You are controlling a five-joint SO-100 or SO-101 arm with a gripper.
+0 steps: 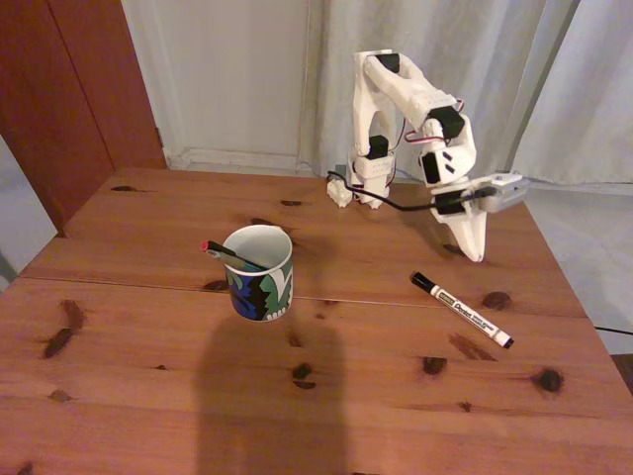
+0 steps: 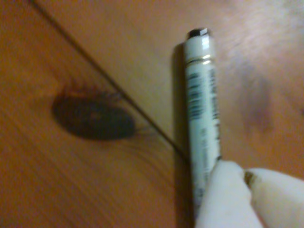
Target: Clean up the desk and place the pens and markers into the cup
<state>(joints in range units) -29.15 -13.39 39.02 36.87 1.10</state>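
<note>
One white marker (image 1: 462, 310), label print unreadable, lies beside the clenched, empty gripper (image 1: 476, 254).

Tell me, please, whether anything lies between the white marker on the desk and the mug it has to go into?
Nothing visible does. In the fixed view the white marker lies to the right of the patterned mug, and only bare desk separates them. The mug already holds a black pen, but most of its opening looks free.
</note>
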